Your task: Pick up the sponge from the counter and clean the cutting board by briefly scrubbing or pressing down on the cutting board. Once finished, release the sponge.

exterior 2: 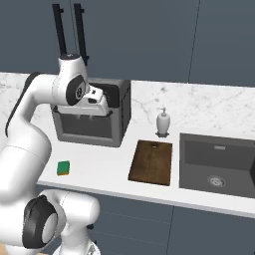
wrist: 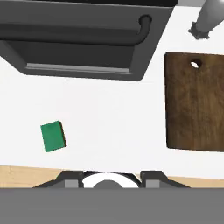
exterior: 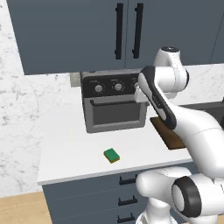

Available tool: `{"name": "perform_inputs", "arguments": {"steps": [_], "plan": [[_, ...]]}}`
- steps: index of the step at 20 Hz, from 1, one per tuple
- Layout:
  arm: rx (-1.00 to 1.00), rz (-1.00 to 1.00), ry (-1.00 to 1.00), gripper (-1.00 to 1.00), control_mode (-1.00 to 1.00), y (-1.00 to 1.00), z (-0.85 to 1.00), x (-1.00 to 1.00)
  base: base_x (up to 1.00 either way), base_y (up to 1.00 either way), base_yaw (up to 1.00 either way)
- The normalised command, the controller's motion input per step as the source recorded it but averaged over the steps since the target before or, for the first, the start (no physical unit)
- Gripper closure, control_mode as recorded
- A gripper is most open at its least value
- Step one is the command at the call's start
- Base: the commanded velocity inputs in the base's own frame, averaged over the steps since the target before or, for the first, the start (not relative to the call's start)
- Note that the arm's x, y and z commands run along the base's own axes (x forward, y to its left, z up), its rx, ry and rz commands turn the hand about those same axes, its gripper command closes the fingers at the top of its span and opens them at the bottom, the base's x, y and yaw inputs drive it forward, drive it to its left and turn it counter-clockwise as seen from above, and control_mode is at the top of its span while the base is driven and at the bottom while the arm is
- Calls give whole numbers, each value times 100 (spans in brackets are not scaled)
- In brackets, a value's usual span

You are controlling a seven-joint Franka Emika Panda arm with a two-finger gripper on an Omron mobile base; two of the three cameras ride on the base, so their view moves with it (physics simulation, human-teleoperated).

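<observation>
We look over a white counter (exterior 2: 107, 172) set above dark drawers, with a grey toaster oven (exterior: 114, 103) standing at the back against the marbled wall. To the right of the oven a sink (exterior 2: 217, 163) is sunk into the counter, and between oven and sink lies the board (exterior 2: 151, 162), a thin dark brown wooden rectangle with a small hanging hole at its far end. A soap dispenser (exterior 2: 163, 122) stands behind the board by the wall. The sponge (exterior: 112, 155) sits alone on the counter in front of the oven, near the front edge and well apart from the board, green face up with a tan layer showing along one side. We judge it light, soft and springy, likely to squash under a hard pinch, so we would take it across its shorter width, pressing on the two long side faces. The gripper (exterior 2: 84, 118) hangs high in front of the oven, above the counter and touching nothing; from the hand camera the sponge lies down and to the left. Its fingers are apart, as the hand camera shows at the bottom of its view. In the left view the arm covers much of the board, and the dispenser is cut off in the hand view.
</observation>
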Motion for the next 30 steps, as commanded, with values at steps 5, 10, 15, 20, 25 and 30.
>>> {"name": "perform_inputs", "arguments": {"steps": [5, 10, 15, 20, 25, 30], "plan": [[0, 10, 2, -100, -100, 30, -21, -24, 0, 0, 0], [-4, 23, 4, -100, -100, 63, -36, -58, 0, 0, 0], [-1, 6, 5, -100, -100, 8, -9, -1, 0, 0, 0], [-6, 6, 8, -100, -100, 58, -32, 0, 0, 0, 0], [-9, 7, 15, -100, -100, 65, -45, 0, 0, 0, 0], [-13, 6, 5, -100, -100, 32, -41, 0, 0, 0, 0]]}}
